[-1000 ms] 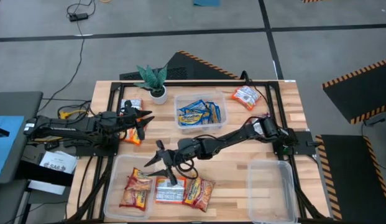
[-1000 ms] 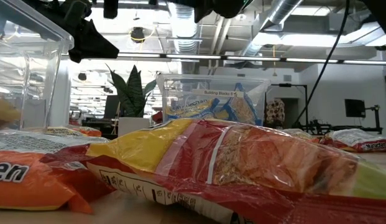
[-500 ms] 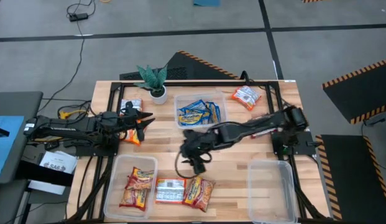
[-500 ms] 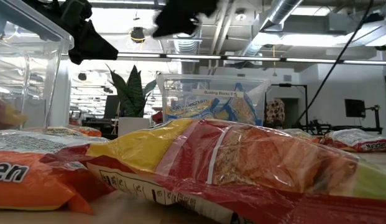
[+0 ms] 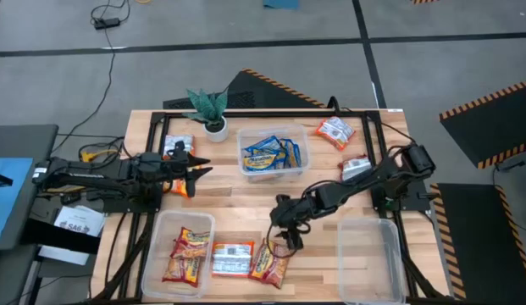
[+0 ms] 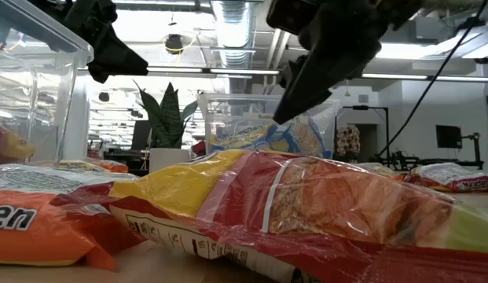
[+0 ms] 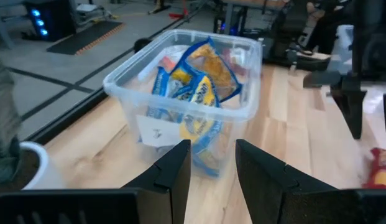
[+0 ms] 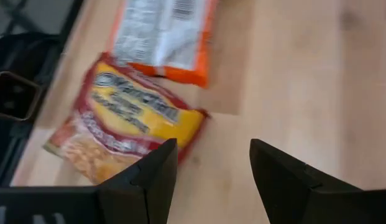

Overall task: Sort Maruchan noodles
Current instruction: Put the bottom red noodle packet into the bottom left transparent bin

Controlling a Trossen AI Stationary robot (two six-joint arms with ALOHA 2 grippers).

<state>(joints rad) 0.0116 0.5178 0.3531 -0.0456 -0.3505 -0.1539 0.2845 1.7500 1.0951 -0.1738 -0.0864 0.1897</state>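
Observation:
The Maruchan noodles lie scattered. A red-and-yellow packet (image 5: pixel 269 261) (image 8: pixel 127 124) and an orange-and-white one (image 5: pixel 231 258) (image 8: pixel 161 37) lie flat near the table's front edge. Two more red packets lie in the near-left tub (image 5: pixel 157 222). Blue packets fill the middle tub (image 5: pixel 301 154) (image 7: pixel 186 93). My right gripper (image 5: pixel 290 241) (image 8: pixel 211 146) hangs open, slanting down, just right of the red-and-yellow packet and above the bare wood. My left gripper (image 5: pixel 199 165) (image 7: pixel 212 146) waits open at the left, pointing toward the middle tub.
An empty clear tub (image 5: pixel 371 258) stands at the near right. More packets lie at the far right (image 5: pixel 334 131), at the right (image 5: pixel 354 165) and beside the left arm (image 5: pixel 179 144). A potted plant (image 5: pixel 213 114) stands at the back. Bare wood lies between the tubs.
My right gripper has swung from over the near-left tub toward the table's right edge, sinking well down and tipping from pointing steeply down to a slant. It now hangs beside the red-and-yellow packet. The packets on the table have stayed where they were.

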